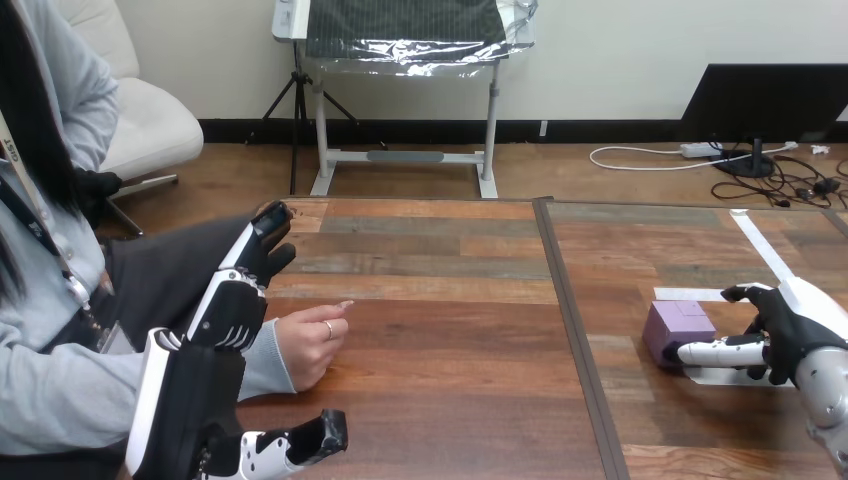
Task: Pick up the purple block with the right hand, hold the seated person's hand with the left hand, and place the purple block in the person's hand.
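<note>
The purple block [678, 328] lies on the wooden table [440, 330] at the right. My right hand [795, 335] is just right of it and open: its thumb [715, 352] reaches along the block's near side, and a finger [745, 293] stretches out past its far right corner. Whether they touch the block I cannot tell. At the left, the person's hand [312, 345] rests loosely curled on the table. My left hand [232, 305] is open beside it, with straight fingers [268, 225] pointing away on its far left side and the thumb [300, 447] below it. Nothing is curled round it.
A dark seam [568, 330] splits the table between the two hands. White tape strips [762, 248] lie on the right half near the block. The person sits at the left edge, with a forearm [90, 385] along the table's near left corner.
</note>
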Controlling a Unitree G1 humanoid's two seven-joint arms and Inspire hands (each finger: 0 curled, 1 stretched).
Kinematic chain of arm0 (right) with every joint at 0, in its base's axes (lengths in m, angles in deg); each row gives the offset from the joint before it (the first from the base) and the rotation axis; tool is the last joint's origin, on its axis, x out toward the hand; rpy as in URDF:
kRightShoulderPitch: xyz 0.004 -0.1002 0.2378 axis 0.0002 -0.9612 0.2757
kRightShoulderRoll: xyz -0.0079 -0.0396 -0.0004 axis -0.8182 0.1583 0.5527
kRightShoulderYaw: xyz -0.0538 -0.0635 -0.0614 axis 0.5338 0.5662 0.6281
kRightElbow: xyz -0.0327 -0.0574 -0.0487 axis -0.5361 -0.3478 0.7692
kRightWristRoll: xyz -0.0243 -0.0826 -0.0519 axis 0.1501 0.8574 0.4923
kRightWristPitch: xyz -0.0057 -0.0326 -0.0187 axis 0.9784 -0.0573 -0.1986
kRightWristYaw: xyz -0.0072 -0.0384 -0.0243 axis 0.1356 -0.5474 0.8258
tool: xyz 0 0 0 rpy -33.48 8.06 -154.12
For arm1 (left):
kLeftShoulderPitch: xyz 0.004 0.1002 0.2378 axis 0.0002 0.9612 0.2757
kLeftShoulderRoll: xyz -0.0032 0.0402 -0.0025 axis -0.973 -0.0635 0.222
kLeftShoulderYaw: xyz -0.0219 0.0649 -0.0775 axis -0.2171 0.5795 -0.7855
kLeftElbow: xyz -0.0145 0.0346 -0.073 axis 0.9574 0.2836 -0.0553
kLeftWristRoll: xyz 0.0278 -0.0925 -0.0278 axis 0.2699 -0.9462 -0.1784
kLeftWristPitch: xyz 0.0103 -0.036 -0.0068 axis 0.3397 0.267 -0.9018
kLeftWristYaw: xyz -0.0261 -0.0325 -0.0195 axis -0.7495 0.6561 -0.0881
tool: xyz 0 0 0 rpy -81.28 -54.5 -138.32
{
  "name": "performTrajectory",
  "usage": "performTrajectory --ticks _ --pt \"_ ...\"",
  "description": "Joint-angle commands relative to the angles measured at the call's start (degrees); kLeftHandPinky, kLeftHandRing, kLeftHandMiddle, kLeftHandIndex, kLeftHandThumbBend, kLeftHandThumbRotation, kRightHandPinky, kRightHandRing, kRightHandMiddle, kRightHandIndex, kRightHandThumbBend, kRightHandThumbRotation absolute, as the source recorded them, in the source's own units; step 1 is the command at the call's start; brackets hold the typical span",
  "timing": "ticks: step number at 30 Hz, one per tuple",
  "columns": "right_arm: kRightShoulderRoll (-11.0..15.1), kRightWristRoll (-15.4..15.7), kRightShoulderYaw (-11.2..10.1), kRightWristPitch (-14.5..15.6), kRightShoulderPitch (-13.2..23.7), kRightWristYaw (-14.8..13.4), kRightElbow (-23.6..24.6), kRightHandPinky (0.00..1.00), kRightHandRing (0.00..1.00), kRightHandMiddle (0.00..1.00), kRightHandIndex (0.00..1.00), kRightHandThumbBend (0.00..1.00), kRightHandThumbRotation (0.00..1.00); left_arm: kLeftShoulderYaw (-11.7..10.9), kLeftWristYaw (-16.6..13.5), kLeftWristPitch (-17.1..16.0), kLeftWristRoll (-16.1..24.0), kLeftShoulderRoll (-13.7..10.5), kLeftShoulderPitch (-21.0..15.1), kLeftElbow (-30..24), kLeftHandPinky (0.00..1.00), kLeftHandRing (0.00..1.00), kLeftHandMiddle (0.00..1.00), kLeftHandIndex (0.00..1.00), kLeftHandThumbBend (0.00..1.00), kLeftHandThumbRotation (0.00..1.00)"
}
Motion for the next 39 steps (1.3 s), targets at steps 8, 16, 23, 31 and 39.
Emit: performTrajectory --ticks 8,16,23,31,39 --pt "-1.0 -0.4 -0.2 -1.0 5.9 -0.6 2.2 0.23 0.21 0.29 0.87 1.0 0.41 -0.5 -0.5 -1.5 0.1 0.9 -3.6 0.3 0.9 0.94 0.95 0.91 1.0 0.63" --pt "-1.3 -0.2 0.0 -0.9 6.2 -0.8 2.0 0.27 0.22 0.3 0.87 1.0 0.41 -0.3 -0.4 -1.5 -0.1 0.9 -3.7 0.4 0.9 0.94 0.94 0.91 1.0 0.62" --pt "-1.4 0.6 0.8 -1.5 6.5 -1.0 2.3 0.28 0.22 0.29 0.87 1.0 0.43 -0.3 -0.5 -1.7 0.1 1.1 -3.9 0.6 0.9 0.94 0.94 0.91 1.0 0.61" --pt "-1.7 0.7 0.9 -1.7 6.8 -1.2 2.2 0.31 0.25 0.3 0.86 1.0 0.43 -0.5 -0.5 -2.6 0.5 1.5 -4.4 1.5 0.9 0.94 0.95 0.91 1.0 0.62" --pt "-1.9 1.2 1.3 -1.1 7.5 -0.9 2.0 0.36 0.36 0.41 0.87 1.0 0.43 0.1 -0.3 -2.6 0.0 1.7 -4.7 2.1 0.9 0.95 0.95 0.91 1.0 0.61"
